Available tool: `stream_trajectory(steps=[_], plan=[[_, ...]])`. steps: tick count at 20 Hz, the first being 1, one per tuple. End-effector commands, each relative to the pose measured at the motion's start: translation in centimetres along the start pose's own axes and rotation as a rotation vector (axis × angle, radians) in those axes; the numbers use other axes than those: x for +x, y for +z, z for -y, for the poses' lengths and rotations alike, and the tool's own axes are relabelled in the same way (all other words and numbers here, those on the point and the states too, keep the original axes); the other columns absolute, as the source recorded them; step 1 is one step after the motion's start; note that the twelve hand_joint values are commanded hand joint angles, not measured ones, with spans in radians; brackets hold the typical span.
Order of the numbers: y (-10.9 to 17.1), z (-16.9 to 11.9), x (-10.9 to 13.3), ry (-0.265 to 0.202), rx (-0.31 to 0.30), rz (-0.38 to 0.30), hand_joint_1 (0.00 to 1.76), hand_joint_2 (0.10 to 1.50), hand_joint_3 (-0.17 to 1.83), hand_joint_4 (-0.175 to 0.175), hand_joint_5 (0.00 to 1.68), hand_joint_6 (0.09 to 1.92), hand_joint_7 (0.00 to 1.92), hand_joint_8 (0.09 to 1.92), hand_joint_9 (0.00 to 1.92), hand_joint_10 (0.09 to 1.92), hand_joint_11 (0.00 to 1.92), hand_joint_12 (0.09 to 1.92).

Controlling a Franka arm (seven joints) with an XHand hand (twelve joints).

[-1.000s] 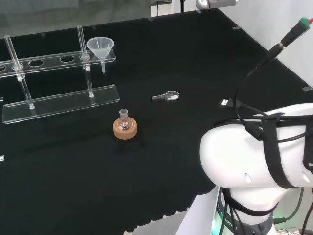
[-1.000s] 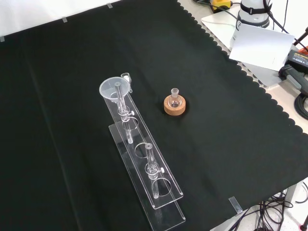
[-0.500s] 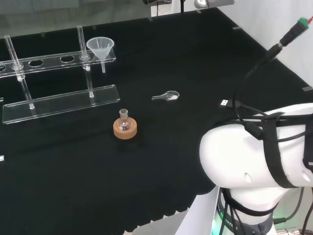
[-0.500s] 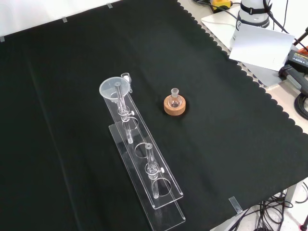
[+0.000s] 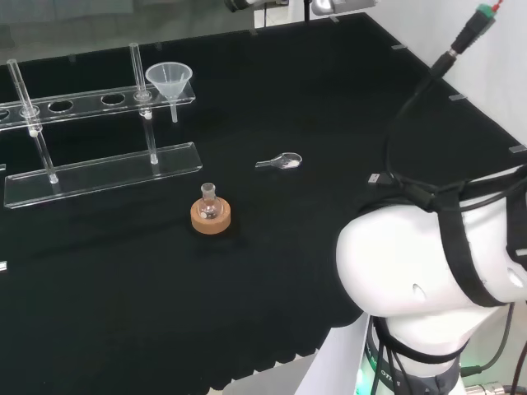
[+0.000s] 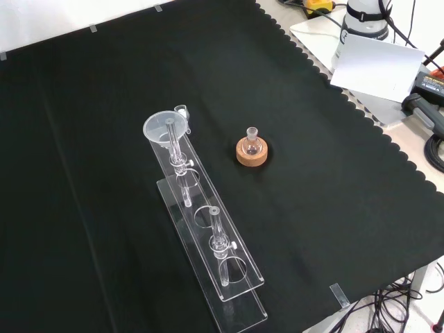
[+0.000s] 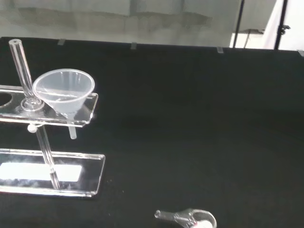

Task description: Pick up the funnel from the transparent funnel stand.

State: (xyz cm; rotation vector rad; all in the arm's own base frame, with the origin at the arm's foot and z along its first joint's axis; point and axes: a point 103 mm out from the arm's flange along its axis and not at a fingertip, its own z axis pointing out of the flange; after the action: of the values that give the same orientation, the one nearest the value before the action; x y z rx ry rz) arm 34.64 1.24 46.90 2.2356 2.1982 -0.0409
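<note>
Item: funnel, seated in the end hole of the transparent funnel stand, at eleven o'clock from the cork-ringed flask in the head view. Hand's state: we could not tell. We judged the approach step pending; next, reach for the rim.

The robot arm is big, round and shiny white. Black straps wrap over it, and thin black cables run along them. One cable ends in a plug with a green and red tip. A green light glows near its base.
</note>
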Motion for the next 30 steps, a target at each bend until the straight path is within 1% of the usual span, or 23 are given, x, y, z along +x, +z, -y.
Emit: stream_trajectory(steps=[1,7,11,12,15,17,20,23,24,26,27,30], plan=[[0.9,-2.8,1.6,-0.055,-0.016,-0.022,0.38,0.59,0.08,0.059,0.00,0.09,0.00,0.09,0.00,0.09,0.00,0.09],[2.3,-5.0,3.0,-0.101,-0.022,-0.054,0.38,0.60,0.07,0.060,0.00,0.09,0.00,0.09,0.00,0.09,0.00,0.09],[2.9,-6.3,3.9,-0.141,-0.018,-0.050,0.40,0.59,0.06,0.058,0.00,0.09,0.00,0.09,0.00,0.09,0.04,0.09],[3.1,-6.7,4.1,-0.151,-0.009,-0.051,0.41,0.60,0.04,0.062,0.00,0.09,0.00,0.09,0.00,0.09,0.03,0.14],[3.4,-7.7,4.7,-0.174,0.004,-0.052,0.45,0.60,0.01,0.063,0.00,0.09,0.00,0.09,0.00,0.09,0.00,0.60],[3.7,-8.4,5.2,-0.185,0.012,-0.049,0.47,0.60,0.00,0.055,0.00,0.09,0.00,0.09,0.00,0.09,0.00,0.78],[4.0,-9.4,5.8,-0.207,0.025,-0.044,0.48,0.60,0.00,0.024,0.00,0.09,0.03,0.09,0.01,0.09,0.00,0.94],[4.0,-10.6,6.4,-0.230,0.050,-0.025,0.49,0.60,0.00,0.005,0.00,0.09,0.11,0.09,0.08,0.09,0.00,1.12],[4.0,-10.9,6.6,-0.236,0.063,-0.021,0.49,0.60,0.00,0.002,0.00,0.09,0.11,0.11,0.07,0.15,0.00,1.16],[4.3,-11.7,6.9,-0.249,0.111,-0.006,0.50,0.60,0.00,-0.004,0.01,0.09,0.11,0.22,0.03,0.37,0.00,1.24],[4.5,-12.4,7.7,-0.253,0.134,-0.006,0.50,0.60,0.00,-0.006,0.02,0.09,0.09,0.28,0.01,0.43,0.00,1.25],[5.2,-13.1,7.9,-0.266,0.180,0.001,0.51,0.61,0.00,-0.010,0.04,0.09,0.03,0.44,0.00,0.48,0.00,1.25]])
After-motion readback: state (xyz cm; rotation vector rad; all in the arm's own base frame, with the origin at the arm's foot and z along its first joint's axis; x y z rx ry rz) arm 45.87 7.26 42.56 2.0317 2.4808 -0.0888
